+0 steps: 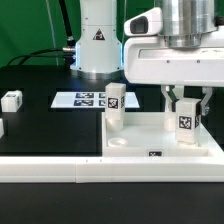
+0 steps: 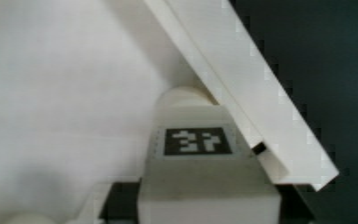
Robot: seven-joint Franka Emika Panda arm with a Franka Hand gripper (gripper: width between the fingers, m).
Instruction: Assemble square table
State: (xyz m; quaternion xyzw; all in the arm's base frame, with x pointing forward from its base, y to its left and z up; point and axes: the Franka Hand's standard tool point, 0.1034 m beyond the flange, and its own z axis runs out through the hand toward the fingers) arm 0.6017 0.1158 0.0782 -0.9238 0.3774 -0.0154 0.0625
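The square table's white slab (image 1: 150, 135) lies at the exterior view's right, with a small tag (image 1: 155, 153) on its front rim and an open corner socket (image 1: 120, 143). One tagged white leg (image 1: 115, 100) stands upright at its far left corner. My gripper (image 1: 186, 112) is shut on a second tagged leg (image 1: 186, 120), held upright at the slab's near right corner. In the wrist view this leg (image 2: 202, 140) sits between my fingers, my gripper (image 2: 206, 203) closed on it, right beside the slab's raised rim (image 2: 229, 80). Whether the leg is seated in a socket is hidden.
Two loose white legs lie at the exterior view's left, one (image 1: 12, 100) further back and one (image 1: 2, 128) cut by the edge. The marker board (image 1: 82, 99) lies behind the slab. A long white rail (image 1: 45, 167) runs along the front. The arm's base (image 1: 98, 45) stands at the back.
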